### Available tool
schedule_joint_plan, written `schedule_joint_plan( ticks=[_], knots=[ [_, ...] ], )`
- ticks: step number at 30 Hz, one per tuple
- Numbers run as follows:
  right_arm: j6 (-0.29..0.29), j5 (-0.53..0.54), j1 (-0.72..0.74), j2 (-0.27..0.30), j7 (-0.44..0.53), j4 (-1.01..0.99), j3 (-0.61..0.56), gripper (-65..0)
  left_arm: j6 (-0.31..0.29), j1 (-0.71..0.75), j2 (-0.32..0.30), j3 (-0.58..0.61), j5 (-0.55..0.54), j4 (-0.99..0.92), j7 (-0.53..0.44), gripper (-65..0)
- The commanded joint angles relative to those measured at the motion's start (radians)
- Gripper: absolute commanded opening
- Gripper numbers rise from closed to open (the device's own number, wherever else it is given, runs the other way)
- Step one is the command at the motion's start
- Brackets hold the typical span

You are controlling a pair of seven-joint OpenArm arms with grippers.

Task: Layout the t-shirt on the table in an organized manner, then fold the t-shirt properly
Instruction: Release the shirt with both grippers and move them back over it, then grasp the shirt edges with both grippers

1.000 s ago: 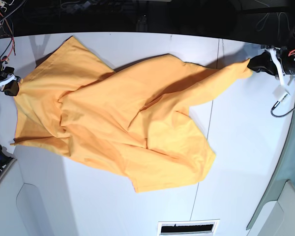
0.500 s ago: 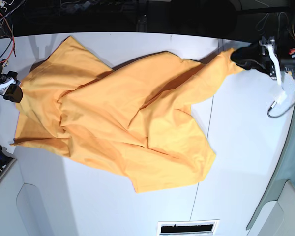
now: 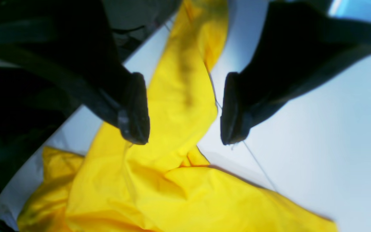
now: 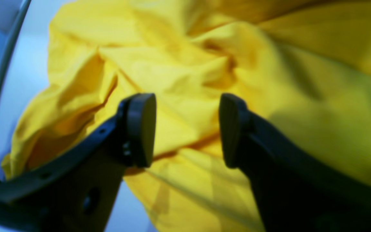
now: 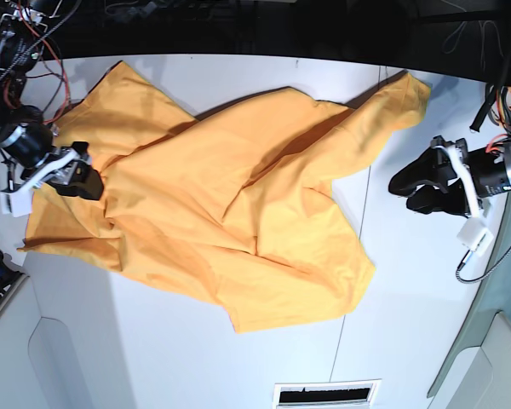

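so starting at the left of the base view, the right pincer (image 5: 87, 177) sits over the left edge of the t-shirt (image 5: 230, 204), black fingers poking in over the orange fabric. In the right wrist view its two pads (image 4: 140, 129) stand clearly apart with crumpled yellow-orange cloth showing through the gap, so it's open and not pinching anything. Can't really tell if the pads are brushing the cloth or hovering just above it, the view's pretty blurry

Moving along, the t-shirt is spread across the middle of the white surface (image 5: 409, 341), rumpled and lying diagonally, with a bunch of folds running through the centre. One corner points up toward the far left edge of the surface, another lobe reaches down toward the near side, and a narrow bit stretches up to the far right, ending near the far edge

Over on the right, the left pincer (image 5: 413, 189) is hovering over bare white surface, just beside the shirt's right edge and apart from it. The left wrist view shows its fingers (image 3: 134, 109) spread wide, nothing gripped, with a strip of the shirt running along beyond the gap and the thin dark seam line (image 3: 256, 161) of the surface under one finger
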Motion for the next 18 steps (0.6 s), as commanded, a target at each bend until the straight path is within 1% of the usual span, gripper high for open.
schedule_joint_plan(
  ticks=[1, 4, 8, 11, 14, 16, 18],
  knots=[
    [0.008, -0.022, 0.016, -0.012, 0.030, 0.008, -0.033, -33.5, -0.009, -0.047, -0.006, 0.021, 0.003, -0.018, -0.053, -25.8],
    [0.007, -0.116, 0.025, -0.061, 0.055, -0.015, -0.146, -33.5, -0.009, -0.151, 0.042, 0.101, 0.082, -0.153, -0.099, -25.8],
    [0.007, -0.178, 0.025, -0.101, 0.061, -0.051, -0.264, -33.6, -0.009, -0.275, 0.116, 0.174, 0.154, -0.363, -0.134, -25.8],
    [-0.002, -0.187, 0.025, -0.104, 0.083, -0.086, -0.334, -33.6, -0.009, -0.358, 0.165, 0.216, 0.211, -0.518, -0.162, -25.8],
    [-0.005, -0.187, 0.023, -0.105, 0.090, -0.106, -0.375, -33.5, -0.009, -0.411, 0.203, 0.220, 0.264, -0.652, -0.203, -25.8],
    [-0.005, -0.188, 0.019, -0.105, 0.089, -0.106, -0.388, -33.6, 0.035, -0.433, 0.214, 0.220, 0.295, -0.714, -0.240, -25.8],
    [-0.006, -0.187, 0.019, -0.104, 0.085, -0.106, -0.389, -33.6, 0.049, -0.446, 0.219, 0.220, 0.301, -0.753, -0.244, -25.8]
  ],
)
